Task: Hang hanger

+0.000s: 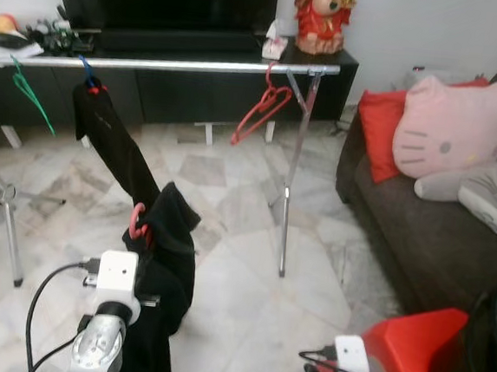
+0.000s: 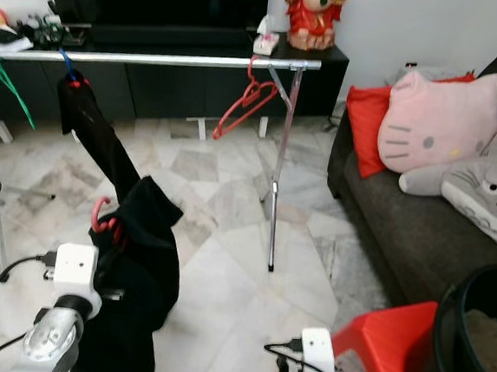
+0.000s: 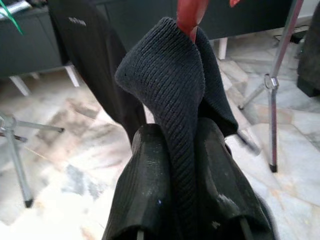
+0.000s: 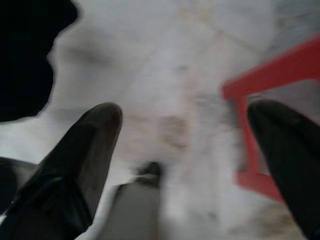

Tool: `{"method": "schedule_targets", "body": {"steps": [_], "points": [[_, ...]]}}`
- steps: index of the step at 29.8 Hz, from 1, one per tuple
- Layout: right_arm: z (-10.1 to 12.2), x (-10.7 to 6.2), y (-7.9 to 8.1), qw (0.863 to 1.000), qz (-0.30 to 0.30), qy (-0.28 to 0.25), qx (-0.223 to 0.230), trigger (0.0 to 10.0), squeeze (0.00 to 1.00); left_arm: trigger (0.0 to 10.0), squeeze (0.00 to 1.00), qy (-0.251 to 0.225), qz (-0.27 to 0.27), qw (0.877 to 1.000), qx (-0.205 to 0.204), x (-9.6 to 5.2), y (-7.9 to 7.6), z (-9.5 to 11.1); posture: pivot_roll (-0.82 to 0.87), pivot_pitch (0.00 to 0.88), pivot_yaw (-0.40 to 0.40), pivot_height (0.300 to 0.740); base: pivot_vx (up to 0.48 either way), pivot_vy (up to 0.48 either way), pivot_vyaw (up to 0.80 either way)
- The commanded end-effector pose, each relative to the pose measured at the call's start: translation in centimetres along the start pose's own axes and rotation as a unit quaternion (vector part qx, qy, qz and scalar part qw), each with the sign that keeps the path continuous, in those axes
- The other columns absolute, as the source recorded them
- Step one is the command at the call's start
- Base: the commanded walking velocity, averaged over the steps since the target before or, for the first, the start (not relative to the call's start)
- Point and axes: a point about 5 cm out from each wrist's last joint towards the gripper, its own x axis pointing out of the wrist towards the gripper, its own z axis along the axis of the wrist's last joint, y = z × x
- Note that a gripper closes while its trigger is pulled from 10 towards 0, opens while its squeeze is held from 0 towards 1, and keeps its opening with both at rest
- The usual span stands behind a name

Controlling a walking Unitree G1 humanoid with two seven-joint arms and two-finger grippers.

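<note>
The left gripper [image 3: 185, 150] is clamped on a black garment [image 1: 159, 265] with its red hanger [image 1: 138, 222]. The rail [image 1: 155, 62] lies far ahead, running left to right. The right gripper [image 4: 185, 150] hangs wide open, empty.

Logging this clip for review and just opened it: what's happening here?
The robot stands before a silver clothes rail, its left pincer shut on a black garment that hangs on a red hanger. The hanger is not yet on the rail, where another black garment and an empty red hanger hang. The right pincer hangs open above the floor.
</note>
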Motion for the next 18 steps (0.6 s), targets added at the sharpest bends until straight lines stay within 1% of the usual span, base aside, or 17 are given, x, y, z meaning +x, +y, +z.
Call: {"method": "schedule_targets", "body": {"steps": [1,4,6,10,18], "points": [[-0.4,-0.2,-0.8,1.0,-0.01,0.008,0.003,10.0,0.0,10.0,0.0,-0.023,0.002,1.0,0.003,0.3,-0.2,0.9,-0.12,0.0,0.029,0.74,0.0,0.0,0.0],[-0.2,-0.1,-0.9,1.0,-0.012,0.007,0.006,10.0,0.0,10.0,0.0,-0.038,-0.003,0.999,-0.01,0.7,-0.7,1.7,-0.12,0.0,0.027,0.74,0.0,0.0,0.0],[-0.1,-0.1,-0.9,1.0,-0.013,0.007,0.009,10.0,0.0,10.0,0.0,-0.032,-0.01,0.999,0.003,0.8,-0.9,1.7,-0.11,0.0,0.025,0.74,0.0,0.0,0.0],[-0.1,-0.1,-0.8,1.0,-0.011,0.007,0.009,10.0,0.0,10.0,0.0,-0.039,-0.005,0.999,-0.008,1.0,-0.8,1.9,-0.1,0.0,0.021,0.74,0.0,0.0,0.0],[0.1,-0.1,-0.7,1.0,-0.005,0.005,-0.003,10.0,0.0,10.0,0.0,-0.039,0.001,0.999,-0.005,1.2,-0.5,2.2,-0.1,0.0,0.02,0.74,0.262,0.0,0.0]]}}
